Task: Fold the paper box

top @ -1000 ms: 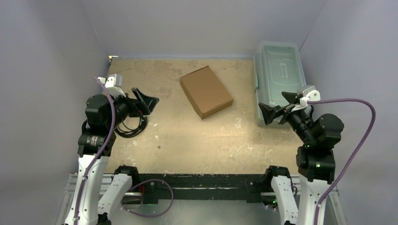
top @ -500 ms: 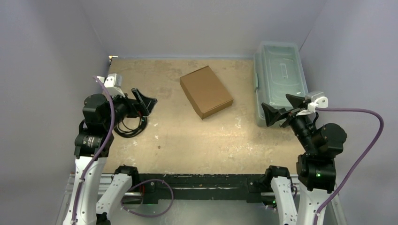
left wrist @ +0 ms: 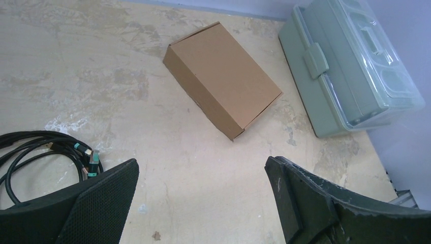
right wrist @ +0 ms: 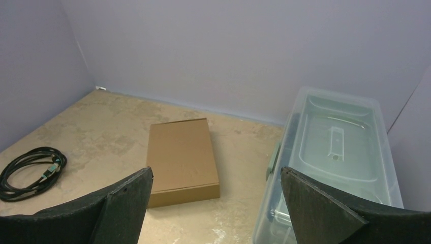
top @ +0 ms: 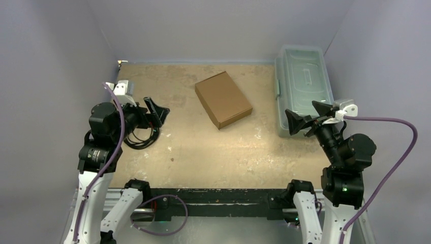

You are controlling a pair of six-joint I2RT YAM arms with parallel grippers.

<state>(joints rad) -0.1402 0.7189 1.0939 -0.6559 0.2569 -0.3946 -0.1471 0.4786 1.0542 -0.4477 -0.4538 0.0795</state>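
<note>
The paper box [top: 223,99] is a plain brown cardboard box, closed into a shallow rectangle, lying flat on the table's middle back. It also shows as the paper box [left wrist: 221,79] in the left wrist view and the paper box [right wrist: 182,160] in the right wrist view. My left gripper [top: 157,110] hovers open at the table's left, well apart from the box; its jaws [left wrist: 202,175] hold nothing. My right gripper [top: 307,117] stands open at the right, beside the plastic bin, with nothing between its fingers [right wrist: 216,178].
A clear lidded plastic bin [top: 302,84] with green latches stands along the right side. A coil of black cable [top: 141,136] lies on the table under the left gripper. Pale lavender walls enclose the table on three sides.
The right arm has moved only a little, its gripper shifting slightly right. The left gripper has barely moved. The box has not moved.
</note>
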